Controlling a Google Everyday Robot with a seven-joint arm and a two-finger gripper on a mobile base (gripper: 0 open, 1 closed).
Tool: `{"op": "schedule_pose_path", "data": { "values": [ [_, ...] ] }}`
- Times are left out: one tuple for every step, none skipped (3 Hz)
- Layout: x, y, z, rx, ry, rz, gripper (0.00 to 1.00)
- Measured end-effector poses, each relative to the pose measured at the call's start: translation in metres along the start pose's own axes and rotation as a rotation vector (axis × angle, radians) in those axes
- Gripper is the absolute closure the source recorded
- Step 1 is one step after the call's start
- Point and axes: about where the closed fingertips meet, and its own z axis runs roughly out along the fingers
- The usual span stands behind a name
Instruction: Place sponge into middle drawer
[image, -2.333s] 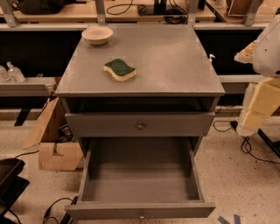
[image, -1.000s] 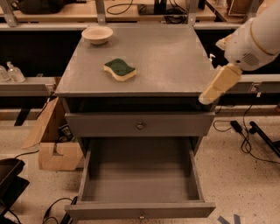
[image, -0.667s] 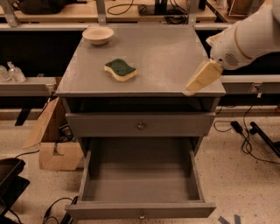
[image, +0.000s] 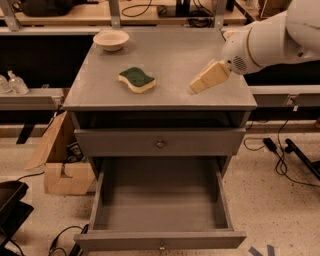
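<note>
Green-faced, pale yellow foam sponge lies on grey cabinet top, left of centre. Wide grey wooden middle drawer below stands pulled open. Beige wedge-shaped gripper is over top's right part, apart from sponge; it's open and empty.

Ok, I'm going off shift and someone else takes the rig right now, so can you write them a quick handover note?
Gripper: over the right part of the cabinet top, to the right of the sponge and apart from it, with nothing seen in it.
Sponge: lying green face up on the cabinet top, towards the front, not yet grasped.
Middle drawer: pulled open, nothing inside.
Done: the drawer is open.
Left: reach the sponge, grasp it, carry it down into the middle drawer, release.
</note>
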Motion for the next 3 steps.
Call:
{"op": "schedule_pose_path", "data": {
  "values": [
    [-0.001, 0.007, 0.024, -0.033, -0.049, 0.016, 0.00],
    [-0.026, 0.019, 0.094, -0.132, -0.159, 0.043, 0.00],
    [-0.044, 0.030, 0.140, -0.184, -0.234, 0.064, 0.00]
  ]
}}
